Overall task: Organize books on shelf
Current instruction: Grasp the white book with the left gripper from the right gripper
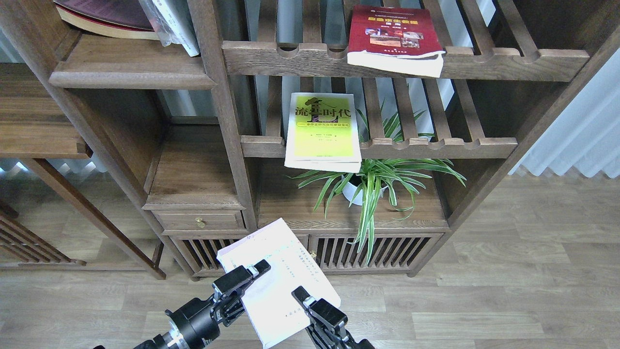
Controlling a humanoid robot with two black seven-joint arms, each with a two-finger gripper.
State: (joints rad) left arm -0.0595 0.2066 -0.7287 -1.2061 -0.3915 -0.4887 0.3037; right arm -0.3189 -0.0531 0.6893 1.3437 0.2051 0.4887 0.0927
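The white paperback (278, 281) was held low in front of the bookcase, above the wooden floor (508, 291), tilted with its cover facing up and its lavender band toward the cabinet. The left tool (252, 272) came in from the lower left and gripped the book's left edge, one finger (261, 265) lying across the cover. The right tool (302, 296) rose from the bottom edge and closed on the book's lower right part, its upper finger (299, 293) resting on the cover. So the book sat between the two tools, each clamped on one side of it.

Higher up, the yellow-green paperback (323, 131) lay flat on the lower slatted rack (436, 145), its near edge overhanging the notched front rail. The dark red paperback (393, 39) lay on the upper slatted rack (508, 63), also jutting past its rail. Under the lower rack stood a striped green plant (378, 184) in a white pot (353, 191).

The solid dark-brown shelf (131, 68) was at the upper left, well apart from the held book. At its back lay a large maroon book (97, 19) with a plastic-wrapped white book (172, 22) leaning beside it. Below that shelf was a small drawer (198, 221) with a brass knob.
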